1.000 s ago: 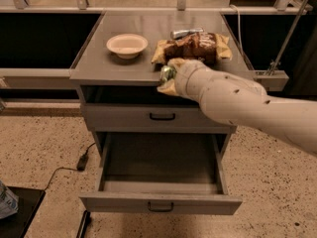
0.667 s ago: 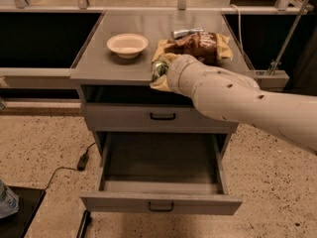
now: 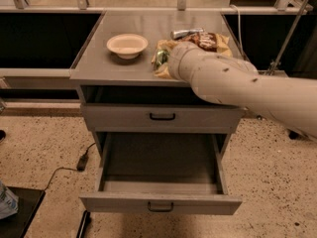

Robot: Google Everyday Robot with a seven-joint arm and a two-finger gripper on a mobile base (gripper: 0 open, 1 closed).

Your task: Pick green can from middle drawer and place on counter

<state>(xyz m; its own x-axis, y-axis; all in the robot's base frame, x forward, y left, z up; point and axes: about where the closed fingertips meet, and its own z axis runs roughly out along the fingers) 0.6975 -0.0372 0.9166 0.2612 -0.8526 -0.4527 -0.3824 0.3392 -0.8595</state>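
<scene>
One camera view, one arm. The cream arm point(image 3: 237, 86) comes in from the right and crosses the front right part of the counter point(image 3: 99, 66). The gripper point(image 3: 164, 62) sits at the arm's end, over the counter near its front edge, mostly hidden behind the wrist. Gripper state: closed on the green can.

The green can point(image 3: 160, 58) is right at the gripper, over the counter and not in the drawer. Only a green sliver of it shows. Can't tell whether it's resting on the surface or held off it.

A snack bag point(image 3: 213, 40) lies under and behind the wrist, with a silvery object point(image 3: 185, 32) at its far edge. A pale bowl point(image 3: 127, 45) stands upright to the left of the can, apart from it.

The middle drawer point(image 3: 161, 198) is pulled well out, dark grey inside, black handle point(image 3: 160, 207) on the front. The drawer above point(image 3: 124, 117) is closed. A cable point(image 3: 81, 160) lies on the speckled floor point(image 3: 44, 148) at left.
</scene>
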